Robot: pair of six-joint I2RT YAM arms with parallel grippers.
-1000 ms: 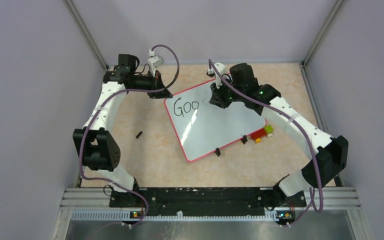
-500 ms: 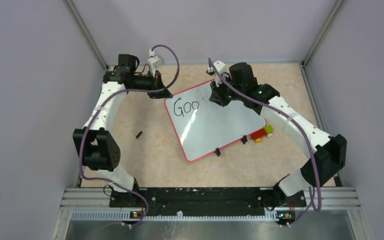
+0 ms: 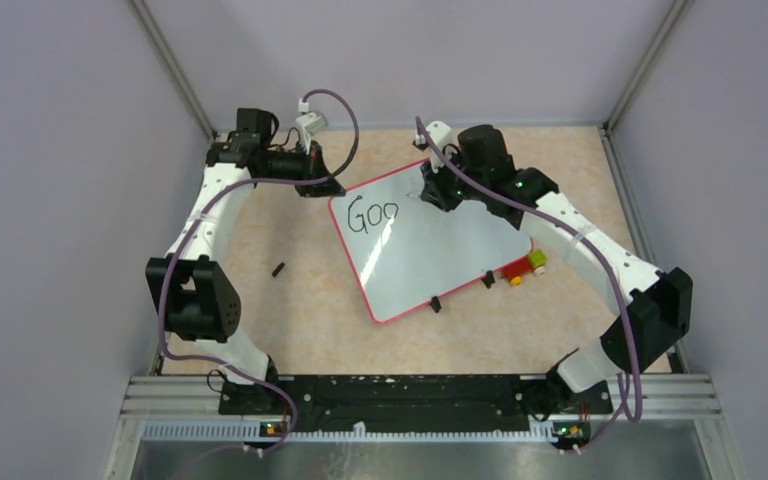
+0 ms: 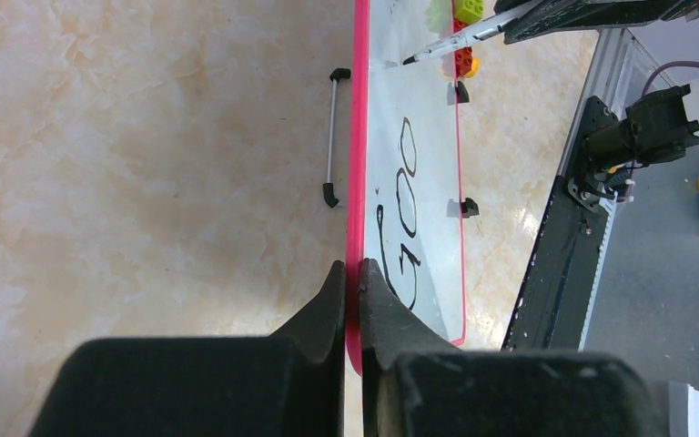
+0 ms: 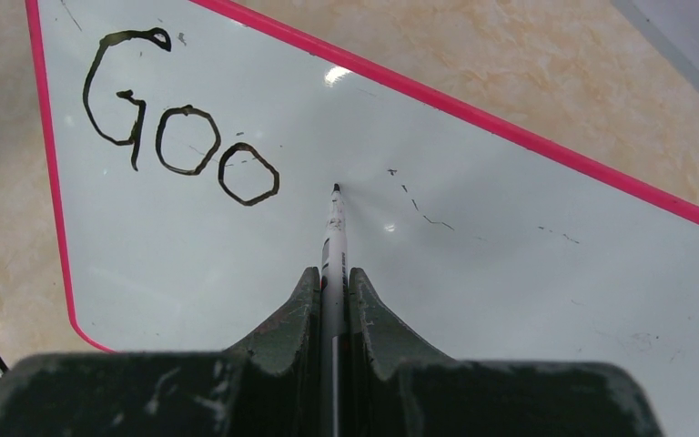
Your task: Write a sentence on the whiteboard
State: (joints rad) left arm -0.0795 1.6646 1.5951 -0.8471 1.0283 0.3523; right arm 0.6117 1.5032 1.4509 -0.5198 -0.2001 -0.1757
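- The whiteboard (image 3: pixel 430 260) lies flat on the counter (image 3: pixel 290 320), with only "Goo" of the sentence (image 5: pixel 182 138) written.
- The right tool (image 5: pixel 333 273) pinches a marker (image 5: pixel 334 228), its tip just right of the last "o", seemingly ready for "d".
- The left tool (image 4: pixel 352 269) clamps the whiteboard's far edge, probably to steady it.

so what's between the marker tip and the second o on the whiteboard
Only bare whiteboard. In the right wrist view a blank white stretch separates the marker tip from the second o, with no stroke or object on it.
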